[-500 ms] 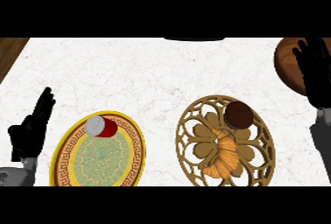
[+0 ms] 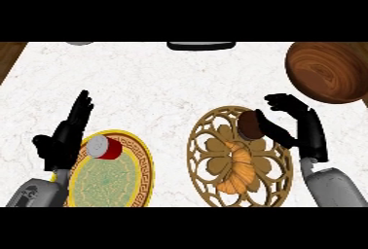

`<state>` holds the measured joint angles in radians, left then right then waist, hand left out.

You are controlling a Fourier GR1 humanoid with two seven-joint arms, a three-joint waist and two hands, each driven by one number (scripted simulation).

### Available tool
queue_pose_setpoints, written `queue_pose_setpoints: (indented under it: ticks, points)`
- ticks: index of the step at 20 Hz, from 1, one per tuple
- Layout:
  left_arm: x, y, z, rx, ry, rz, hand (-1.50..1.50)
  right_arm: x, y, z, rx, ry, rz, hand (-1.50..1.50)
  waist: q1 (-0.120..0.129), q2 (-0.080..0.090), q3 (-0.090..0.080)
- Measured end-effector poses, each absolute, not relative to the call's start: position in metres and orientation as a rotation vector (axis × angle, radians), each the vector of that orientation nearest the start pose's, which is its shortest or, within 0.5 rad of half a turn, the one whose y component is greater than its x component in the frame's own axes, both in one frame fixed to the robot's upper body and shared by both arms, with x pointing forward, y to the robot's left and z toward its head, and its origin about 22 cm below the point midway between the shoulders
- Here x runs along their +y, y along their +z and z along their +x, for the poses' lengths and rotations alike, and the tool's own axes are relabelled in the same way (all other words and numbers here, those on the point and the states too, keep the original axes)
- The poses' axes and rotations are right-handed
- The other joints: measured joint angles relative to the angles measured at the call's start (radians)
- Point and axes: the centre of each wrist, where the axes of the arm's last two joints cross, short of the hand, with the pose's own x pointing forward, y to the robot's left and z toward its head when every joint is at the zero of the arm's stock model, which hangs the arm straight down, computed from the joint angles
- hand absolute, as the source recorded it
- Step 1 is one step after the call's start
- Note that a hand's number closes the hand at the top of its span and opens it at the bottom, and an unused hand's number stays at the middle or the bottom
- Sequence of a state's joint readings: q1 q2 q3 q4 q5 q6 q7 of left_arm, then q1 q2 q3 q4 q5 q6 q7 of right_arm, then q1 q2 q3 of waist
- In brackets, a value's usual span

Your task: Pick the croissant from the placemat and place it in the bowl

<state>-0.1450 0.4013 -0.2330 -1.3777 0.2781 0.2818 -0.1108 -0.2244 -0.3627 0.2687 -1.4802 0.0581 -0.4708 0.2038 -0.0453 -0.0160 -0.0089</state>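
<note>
One croissant (image 2: 241,168) on one gold openwork placemat (image 2: 205,155) near counter (image 2: 158,82) front edge, one wooden bowl (image 2: 327,70) at far right corner, right hand (image 2: 302,124) open, holding nothing, beside one brown disc (image 2: 251,125), left hand (image 2: 64,138) open at left, one plate (image 2: 137,187), one red-white can (image 2: 104,147).

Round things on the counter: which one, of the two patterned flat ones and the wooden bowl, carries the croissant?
The openwork golden-brown placemat beside the right hand carries the orange croissant; the green, yellow-rimmed plate holds a red-and-white can.
</note>
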Motion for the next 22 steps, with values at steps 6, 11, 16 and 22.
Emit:
queue_pose_setpoints:
  ticks: [6,11,16,22]
  points:
    - [0.248,0.009,0.273,-1.579,-0.078,0.134,0.0,-0.167,0.017,0.229,-1.744,-0.057,-0.589,-1.5,-0.011,-0.004,0.006]
    - [0.233,0.015,0.272,-1.581,-0.082,0.107,0.0,-0.142,0.018,0.182,-1.82,-0.078,-0.736,-1.5,0.003,0.001,0.004]
    - [0.228,0.025,0.274,-1.592,-0.087,0.096,0.0,-0.143,0.033,0.161,-1.717,-0.058,-0.854,-1.5,0.01,0.006,0.002]
    - [0.222,0.025,0.273,-1.591,-0.101,0.08,0.0,-0.139,0.074,0.147,-1.525,-0.016,-0.856,-1.5,0.029,0.013,0.004]
